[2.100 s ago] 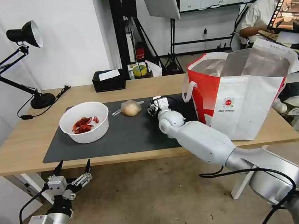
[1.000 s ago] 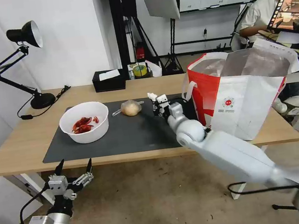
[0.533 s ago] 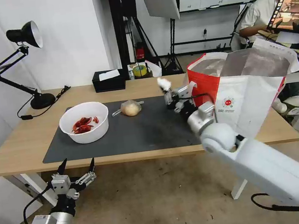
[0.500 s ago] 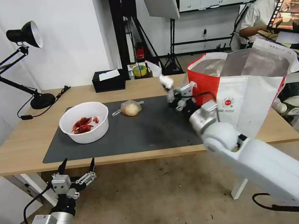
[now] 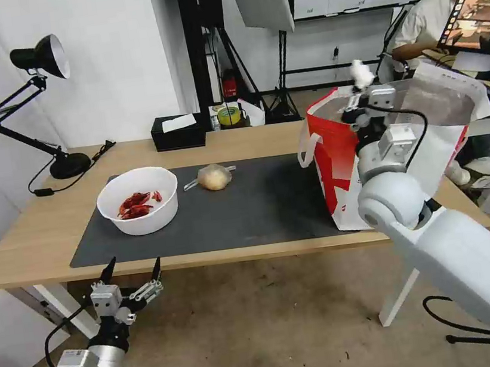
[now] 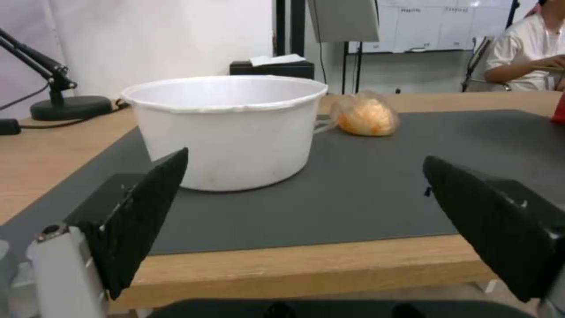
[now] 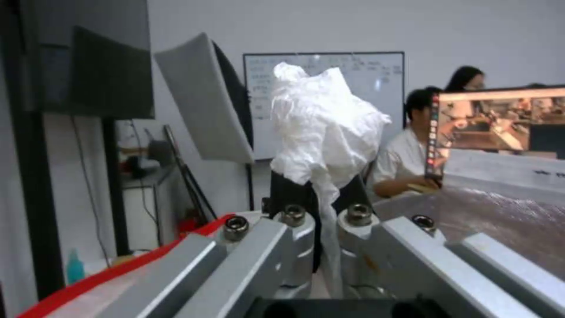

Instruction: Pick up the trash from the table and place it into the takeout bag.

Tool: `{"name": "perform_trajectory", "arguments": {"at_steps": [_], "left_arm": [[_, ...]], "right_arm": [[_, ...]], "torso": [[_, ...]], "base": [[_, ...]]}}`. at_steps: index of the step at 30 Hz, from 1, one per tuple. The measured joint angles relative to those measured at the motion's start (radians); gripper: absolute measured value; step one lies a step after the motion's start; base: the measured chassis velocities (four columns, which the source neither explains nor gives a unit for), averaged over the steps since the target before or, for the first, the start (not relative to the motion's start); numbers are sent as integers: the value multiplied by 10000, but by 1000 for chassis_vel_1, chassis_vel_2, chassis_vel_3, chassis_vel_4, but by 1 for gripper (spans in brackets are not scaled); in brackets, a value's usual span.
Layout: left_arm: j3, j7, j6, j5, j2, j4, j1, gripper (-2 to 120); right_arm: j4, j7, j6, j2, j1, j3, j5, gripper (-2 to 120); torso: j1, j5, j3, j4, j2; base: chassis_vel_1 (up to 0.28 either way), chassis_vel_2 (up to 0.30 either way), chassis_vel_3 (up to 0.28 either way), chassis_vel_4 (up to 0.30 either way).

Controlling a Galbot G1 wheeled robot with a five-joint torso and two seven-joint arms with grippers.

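Observation:
My right gripper is shut on a crumpled white tissue, held up over the open top of the takeout bag, whose foil lining lies just below. On the dark mat of the table stand a white bowl with red crayfish shells and a clear bag with a yellowish lump. My left gripper hangs open just short of the table's front edge, in front of the bowl.
A black tissue box sits at the table's far edge. A black desk lamp stands at the far left corner. A person sits at a screen behind the bag.
My right gripper has risen from the mat with the tissue and swung right, up over the bag's opening. The left arm has barely shifted.

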Motion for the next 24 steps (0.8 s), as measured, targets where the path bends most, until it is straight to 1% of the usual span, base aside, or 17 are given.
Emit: {"name": "perform_trajectory", "arguments": {"at_steps": [5,7,9,12,13,16,17,18,19,22,23,24], "left_arm": [[33,-164,171,-25,86,-149,31,100],[32,-192,201,-40,105,-195,32,100],[25,-195,201,-42,110,-207,30,100],[-1,-195,201,-74,130,-237,57,100],[-1,-195,201,-74,130,-237,57,100],[-19,-232,236,-226,121,-376,76,100],[-19,-232,236,-226,121,-376,76,100],[-16,-235,250,-244,118,-395,73,100],[-16,-235,250,-244,118,-395,73,100],[13,-235,261,-250,113,-404,63,100],[13,-235,261,-250,113,-404,63,100],[13,-235,261,-250,113,-403,62,100]], "right_arm": [[-86,153,-157,11,179,-55,221,0],[-77,230,-386,28,247,-64,332,0],[-70,237,-424,30,256,-64,337,2],[-64,247,-453,-12,259,-64,348,18],[-64,247,-453,-12,259,-64,348,18],[-60,262,-492,-92,259,-59,418,30],[-60,262,-492,-92,259,-59,418,30],[-65,262,-508,-105,264,-65,431,36],[-65,262,-508,-105,264,-65,431,36],[-89,261,-567,-121,323,-96,450,52],[-89,261,-567,-121,323,-96,450,52],[-91,257,-574,-128,332,-102,457,57]], "torso": [[0,0,0,1,0],[0,0,0,1,0],[0,-1,0,1,0],[0,0,0,1,0],[0,0,0,1,0],[0,0,0,0,0],[0,0,0,0,0],[0,0,0,0,0],[0,0,0,0,0],[0,0,0,1,0],[0,0,0,1,0],[0,0,0,1,0]], "base": [[0,0,0,0],[0,0,0,0],[0,0,0,0],[0,0,0,0],[0,0,0,0],[0,0,0,0],[0,0,0,0],[0,0,0,0],[0,0,0,0],[0,0,0,0],[0,0,0,0],[0,0,0,0]]}}
